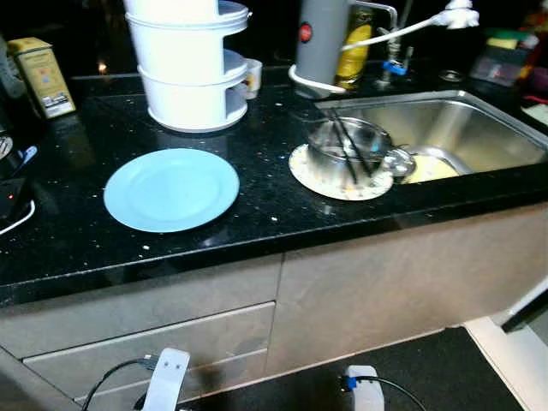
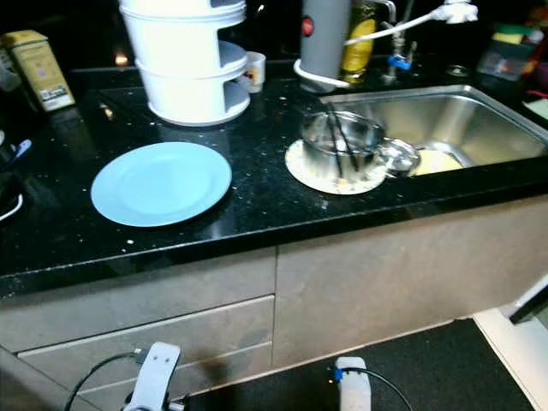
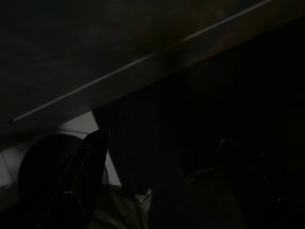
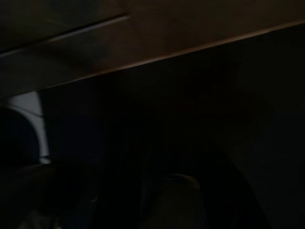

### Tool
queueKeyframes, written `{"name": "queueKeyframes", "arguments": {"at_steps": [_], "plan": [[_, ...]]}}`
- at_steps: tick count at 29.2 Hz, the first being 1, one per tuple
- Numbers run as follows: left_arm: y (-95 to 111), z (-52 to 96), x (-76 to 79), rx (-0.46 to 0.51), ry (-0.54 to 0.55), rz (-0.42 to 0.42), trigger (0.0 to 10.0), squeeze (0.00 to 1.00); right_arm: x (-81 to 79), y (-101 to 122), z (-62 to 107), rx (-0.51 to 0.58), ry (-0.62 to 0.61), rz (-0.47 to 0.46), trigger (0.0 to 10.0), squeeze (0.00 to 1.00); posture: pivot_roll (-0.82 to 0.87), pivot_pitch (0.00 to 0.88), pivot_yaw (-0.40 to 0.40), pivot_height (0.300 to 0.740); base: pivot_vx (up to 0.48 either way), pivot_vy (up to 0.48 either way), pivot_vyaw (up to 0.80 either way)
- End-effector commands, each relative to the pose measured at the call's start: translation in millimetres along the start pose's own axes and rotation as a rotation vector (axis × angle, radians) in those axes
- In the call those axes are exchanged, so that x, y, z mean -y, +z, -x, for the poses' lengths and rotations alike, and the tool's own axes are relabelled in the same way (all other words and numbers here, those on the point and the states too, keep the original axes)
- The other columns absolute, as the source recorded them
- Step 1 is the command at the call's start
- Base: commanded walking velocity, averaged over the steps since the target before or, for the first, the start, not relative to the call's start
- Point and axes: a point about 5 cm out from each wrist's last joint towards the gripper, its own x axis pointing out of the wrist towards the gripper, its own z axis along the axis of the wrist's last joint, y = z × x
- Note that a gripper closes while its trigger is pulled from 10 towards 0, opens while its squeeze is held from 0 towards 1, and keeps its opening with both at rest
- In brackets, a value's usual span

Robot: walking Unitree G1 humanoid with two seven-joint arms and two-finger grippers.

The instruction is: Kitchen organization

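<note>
A light blue plate lies flat on the black stone counter, left of centre. To its right, at the sink's edge, a steel pot stands on a white patterned plate, with two dark utensils leaning in it. A small round steel piece rests against the pot. Both arms hang idle below the counter front: the left arm and the right arm. My left gripper is a dark shape in the shaded left wrist view.
A white tiered container stands at the back, with a small cup, a grey flask and a yellow bottle. The steel sink holds a yellowish dish. A tea box stands far left. Drawers face me.
</note>
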Motion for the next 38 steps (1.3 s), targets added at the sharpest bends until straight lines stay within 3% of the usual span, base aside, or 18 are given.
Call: {"name": "queueKeyframes", "arguments": {"at_steps": [1,10,26,34,38], "plan": [[-8,2.5,0.1,-0.015,0.004,0.009,10.0,0.0,1.4,-16,4.3,-0.057,-0.003,-0.002,10.0,0.0,-0.01,0.134,-0.035,0.74,0.0,0.0,0.0],[-8,3.4,-0.4,-0.001,0.015,0.028,10.0,0.0,2.4,-18,5.1,-0.066,-0.002,0.004,10.0,0.0,0.0,0.129,-0.035,0.74,0.0,0.0,0.0],[-5,1.2,-2.7,-0.016,0.006,-0.017,10.0,0.0,-1.6,-15,2.9,-0.058,0.0,0.003,10.0,0.0,0.0,0.151,-0.037,0.74,0.0,0.0,0.0],[-11,3.8,-4.4,-0.021,0.016,-0.021,10.0,0.0,1.4,-18,5.2,-0.04,-0.03,-0.041,10.0,0.0,0.01,0.183,-0.035,0.74,0.0,0.0,0.0],[-13,5.3,-1.4,-0.005,0.02,-0.019,10.0,0.0,10.8,-21,7.9,-0.028,-0.089,-0.109,10.0,0.0,0.02,0.185,-0.045,0.74,0.0,0.0,0.0]]}}
